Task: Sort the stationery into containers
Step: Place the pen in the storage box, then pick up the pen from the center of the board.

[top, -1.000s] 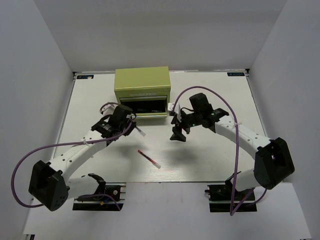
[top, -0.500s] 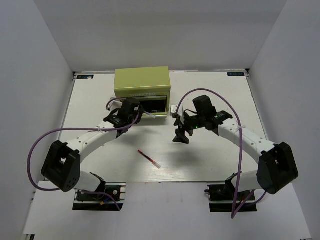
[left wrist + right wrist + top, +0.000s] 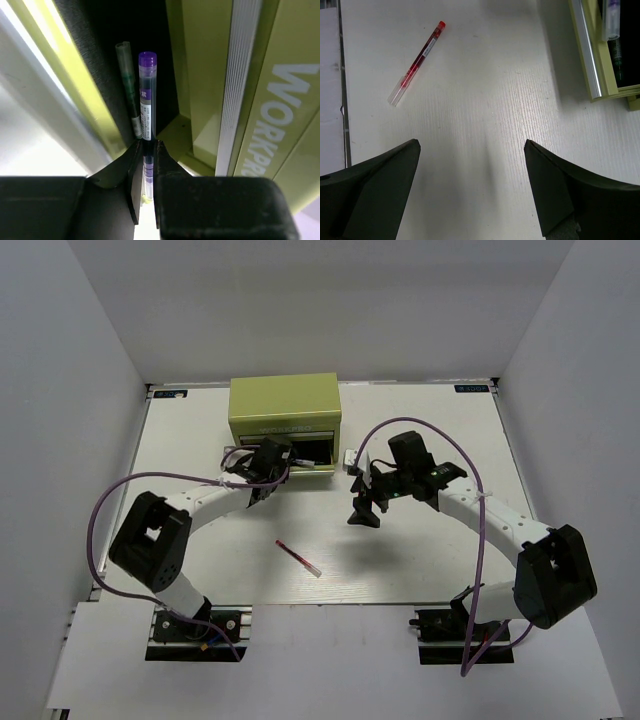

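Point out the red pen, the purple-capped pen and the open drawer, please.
red pen (image 3: 418, 61): right wrist view, middle of its barrel.
purple-capped pen (image 3: 146, 100): left wrist view, on the labelled barrel.
open drawer (image 3: 585, 47): right wrist view, on its front rim.

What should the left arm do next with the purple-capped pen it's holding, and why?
Probably open the left gripper and let go: it is shut on the purple-capped pen, whose capped end reaches over the open drawer, beside a dark green pen lying inside.
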`<state>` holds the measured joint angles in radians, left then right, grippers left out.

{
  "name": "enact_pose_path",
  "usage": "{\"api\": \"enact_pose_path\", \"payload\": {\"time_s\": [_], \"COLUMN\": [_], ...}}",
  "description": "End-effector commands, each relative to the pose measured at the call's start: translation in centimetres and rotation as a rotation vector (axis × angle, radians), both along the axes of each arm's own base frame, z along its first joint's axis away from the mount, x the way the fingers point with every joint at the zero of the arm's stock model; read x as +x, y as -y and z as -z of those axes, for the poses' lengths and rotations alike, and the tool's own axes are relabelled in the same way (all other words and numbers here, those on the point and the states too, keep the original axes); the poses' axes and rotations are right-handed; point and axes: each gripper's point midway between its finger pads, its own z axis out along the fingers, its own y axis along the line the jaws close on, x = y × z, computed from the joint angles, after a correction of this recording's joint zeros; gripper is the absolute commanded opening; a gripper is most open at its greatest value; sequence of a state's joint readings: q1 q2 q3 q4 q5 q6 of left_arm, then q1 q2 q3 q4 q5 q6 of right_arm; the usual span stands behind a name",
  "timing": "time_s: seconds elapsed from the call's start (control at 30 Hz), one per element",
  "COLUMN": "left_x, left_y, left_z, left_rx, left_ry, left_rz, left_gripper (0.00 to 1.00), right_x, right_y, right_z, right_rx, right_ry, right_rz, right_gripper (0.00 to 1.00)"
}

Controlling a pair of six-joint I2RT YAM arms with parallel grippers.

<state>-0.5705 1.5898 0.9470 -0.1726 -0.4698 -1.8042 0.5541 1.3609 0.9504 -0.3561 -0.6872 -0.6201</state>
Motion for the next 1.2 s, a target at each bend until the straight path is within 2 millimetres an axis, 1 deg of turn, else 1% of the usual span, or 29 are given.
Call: {"api": "enact_pose_path", "payload": {"time_s": [0.0, 0.03, 0.17, 0.2, 0.27, 0.3, 0.37, 0.43, 0.47, 0.5, 0.53, 0.6, 0.63, 0.67, 0.7, 0.73, 0.77, 0.8, 0.83, 0.87, 0.9, 0.93, 0.97, 1.0, 1.03, 1.07, 1.1, 1.13, 1.17], "left_x": [2.2, 2.4, 2.4, 2.1, 1.7, 1.4, 0.7, -0.1, -0.5, -1.1, -2.0, -3.5, -4.7, -5.9, -7.6, -8.6, -9.7, -12.1, -13.1, -14.0, -15.7, -16.5, -17.1, -18.0, -18.4, -18.8, -19.1, -19.6, -19.8], "left_y": [0.2, 0.4, 0.5, 0.5, 0.5, 0.6, 0.4, 0.3, 0.9, 0.9, 1.0, 0.3, -0.2, -1.0, -2.6, -3.7, -4.8, -6.9, -8.2, -9.3, -10.5, -11.1, -11.7, -12.5, -12.8, -13.3, -13.7, -14.3, -14.7], "left_z": [-2.9, -3.5, -3.5, -2.8, -3.6, -3.7, -3.6, -5.1, -6.3, -6.5, -8.3, -8.7, -8.2, -9.6, -7.7, -7.3, -6.9, -5.8, -5.3, -4.9, -3.4, -4.2, -4.5, -3.8, -3.9, -4.3, -4.8, -4.5, -5.2], "left_rx": [-0.052, -0.060, -0.065, -0.063, -0.091, -0.101, -0.105, -0.102, -0.101, -0.056, -0.043, 0.026, 0.085, 0.098, 0.179, 0.214, 0.242, 0.282, 0.311, 0.338, 0.374, 0.359, 0.371, 0.401, 0.408, 0.415, 0.426, 0.442, 0.452], "left_ry": [0.090, 0.101, 0.098, 0.083, 0.110, 0.113, 0.116, 0.156, 0.182, 0.191, 0.222, 0.205, 0.189, 0.213, 0.147, 0.129, 0.110, 0.063, 0.042, 0.032, -0.026, 0.004, 0.010, -0.017, -0.015, 0.004, 0.012, -0.006, 0.016], "left_rz": [-0.064, -0.064, -0.058, -0.051, -0.041, -0.033, -0.017, 0.024, 0.062, 0.118, 0.157, 0.212, 0.262, 0.275, 0.291, 0.289, 0.284, 0.269, 0.262, 0.253, 0.255, 0.249, 0.248, 0.254, 0.260, 0.252, 0.250, 0.245, 0.235], "left_gripper": [0.20, 0.24, 0.67, 0.72, 0.84, 0.85, 0.85, 0.85, 0.85, 0.85, 0.84, 0.81, 0.80, 0.78, 0.70, 0.65, 0.60, 0.53, 0.41, 0.36, 0.32, 0.30, 0.30, 0.32, 0.35, 0.46, 0.53, 0.63, 0.67], "right_x": [-0.4, -0.5, -0.5, -0.4, -0.5, -0.6, -1.1, -1.3, -1.3, -1.4, -1.1, -1.2, -1.3, -2.0, -1.9, -2.1, -2.7, -3.1, -2.9, -3.3, -4.1, -4.0, -3.9, -5.0, -4.6, -4.4, -4.9, -5.1, -4.7], "right_y": [-0.1, 0.0, 0.2, 0.2, -0.2, -0.2, -0.5, -0.8, -0.9, -1.2, -1.3, -2.0, -2.1, -3.0, -3.3, -3.5, -4.5, -5.1, -5.8, -6.8, -7.5, -8.8, -9.2, -10.0, -11.0, -11.3, -12.1, -12.7, -13.0], "right_z": [-1.2, -1.1, -0.6, -0.4, -0.4, 0.2, 0.2, 0.4, 0.3, 0.6, 0.8, 1.3, 1.8, 2.1, 2.8, 3.6, 3.7, 4.3, 5.1, 5.4, 5.7, 5.6, 6.6, 7.5, 6.8, 7.6, 7.9, 7.8, 8.6], "right_rx": [0.037, 0.036, 0.023, 0.021, 0.029, 0.023, 0.032, 0.036, 0.040, 0.033, 0.025, 0.001, -0.013, -0.025, -0.051, -0.072, -0.080, -0.108, -0.130, -0.147, -0.159, -0.166, -0.197, -0.224, -0.212, -0.233, -0.241, -0.240, -0.262], "right_ry": [0.005, 0.003, -0.010, -0.019, -0.043, -0.071, -0.100, -0.121, -0.122, -0.130, -0.122, -0.112, -0.123, -0.128, -0.134, -0.145, -0.138, -0.127, -0.136, -0.124, -0.135, -0.127, -0.134, -0.151, -0.144, -0.143, -0.138, -0.144, -0.147], "right_rz": [-0.009, -0.010, 0.003, 0.011, 0.016, 0.016, -0.003, -0.014, -0.014, -0.015, -0.005, -0.016, -0.016, -0.044, -0.044, -0.050, -0.076, -0.075, -0.076, -0.079, -0.090, -0.085, -0.075, -0.088, -0.082, -0.069, -0.084, -0.077, -0.061], "right_gripper": [0.90, 0.90, 0.90, 0.90, 0.90, 0.90, 0.90, 0.90, 0.90, 0.90, 0.88, 0.80, 0.77, 0.72, 0.71, 0.69, 0.67, 0.66, 0.64, 0.63, 0.63, 0.61, 0.61, 0.61, 0.61, 0.63, 0.63, 0.63, 0.63]}}
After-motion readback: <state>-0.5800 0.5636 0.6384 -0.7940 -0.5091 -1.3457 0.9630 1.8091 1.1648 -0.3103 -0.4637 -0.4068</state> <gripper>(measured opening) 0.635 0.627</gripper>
